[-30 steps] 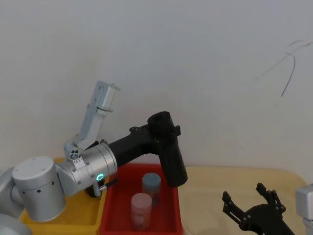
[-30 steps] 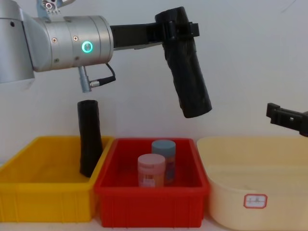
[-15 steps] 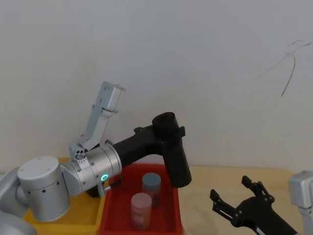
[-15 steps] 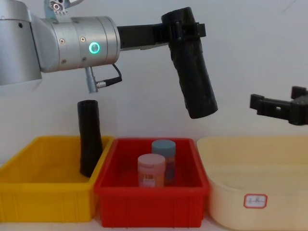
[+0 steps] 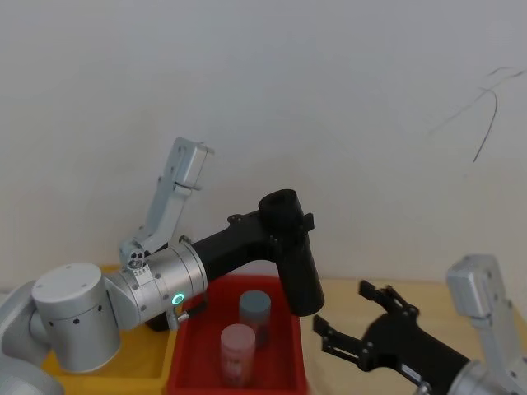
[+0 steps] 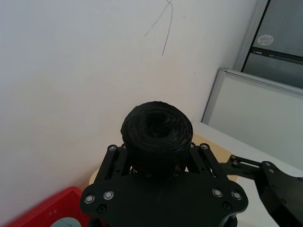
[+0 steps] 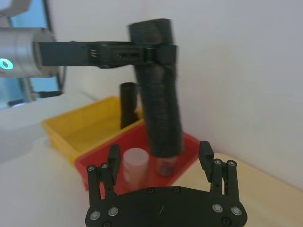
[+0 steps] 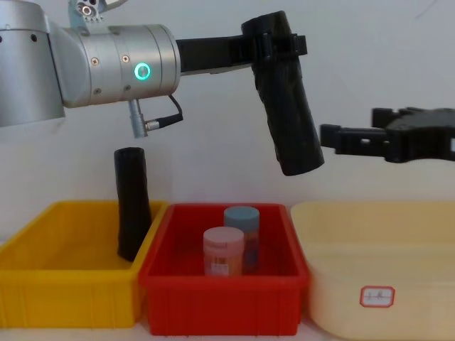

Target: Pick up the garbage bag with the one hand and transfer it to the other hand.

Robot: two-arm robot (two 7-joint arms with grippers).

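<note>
The garbage bag (image 8: 288, 106), a thick matte black roll, hangs tilted in the air above the red bin (image 8: 220, 295). My left gripper (image 8: 281, 48), on the arm with the green ring, is shut on the roll near its upper end; the left wrist view looks toward the wall, with the roll's top (image 6: 157, 130) end in front. My right gripper (image 8: 350, 126) stands open just right of the roll's lower end, a small gap away and not touching. In the right wrist view the bag (image 7: 158, 104) rises between and beyond the spread fingers of the right gripper (image 7: 159, 150).
A yellow bin (image 8: 64, 284) at the left holds a slimmer black roll (image 8: 132, 202) leaning upright. The red bin holds a pink jar (image 8: 223, 250) and a blue jar (image 8: 242, 217). A cream tub (image 8: 384, 284) stands at the right, below my right gripper.
My right gripper has come up and leftward from the right edge, close to the bag's lower end. The left arm with the bag has shifted slightly right.
</note>
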